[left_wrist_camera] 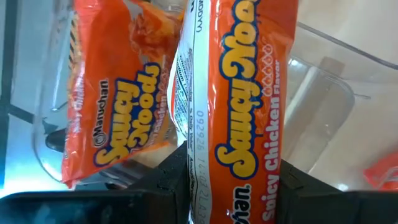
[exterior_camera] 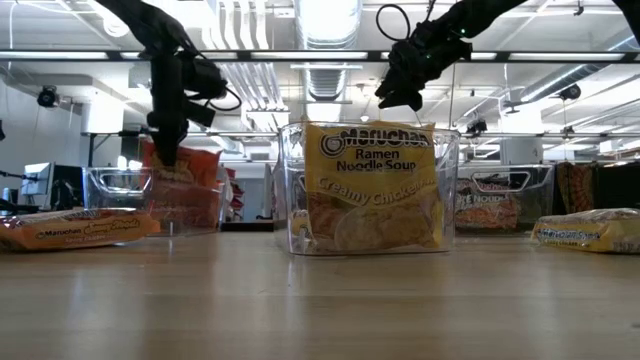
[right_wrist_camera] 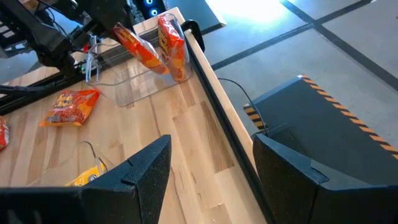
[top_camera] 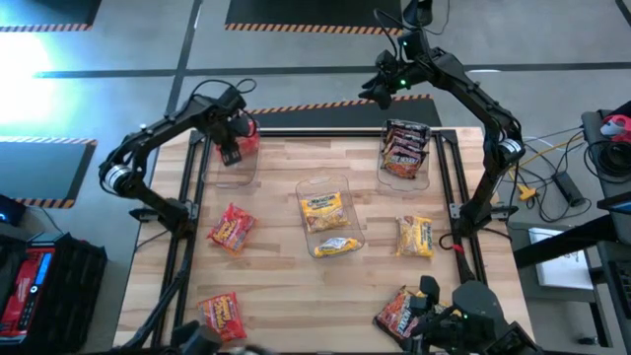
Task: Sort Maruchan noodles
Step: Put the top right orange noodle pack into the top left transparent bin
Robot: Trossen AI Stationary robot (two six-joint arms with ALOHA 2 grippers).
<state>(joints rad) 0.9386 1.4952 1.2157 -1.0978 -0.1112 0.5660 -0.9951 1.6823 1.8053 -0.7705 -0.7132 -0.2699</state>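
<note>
Taking the clear plastic middle bin as landmark: it holds a yellow crinkly Creamy Chicken packet, so colours seem binned separately. Farther back and to its left, the left hand grips a red Spicy Chicken packet over the clear left bin, beside another red packet. Beyond, the right hand hangs open and empty, past the bench's far edge.

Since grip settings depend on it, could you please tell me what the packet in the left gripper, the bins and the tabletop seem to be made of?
Orange-red packet in the left gripper: thin glossy plastic film, judging by its sheen and crinkles.
Middle bin: clear rigid plastic, probably; contents show through, edges glint.
Tabletop: light wood planks with a smooth finish, going by the visible seams and grain.
</note>
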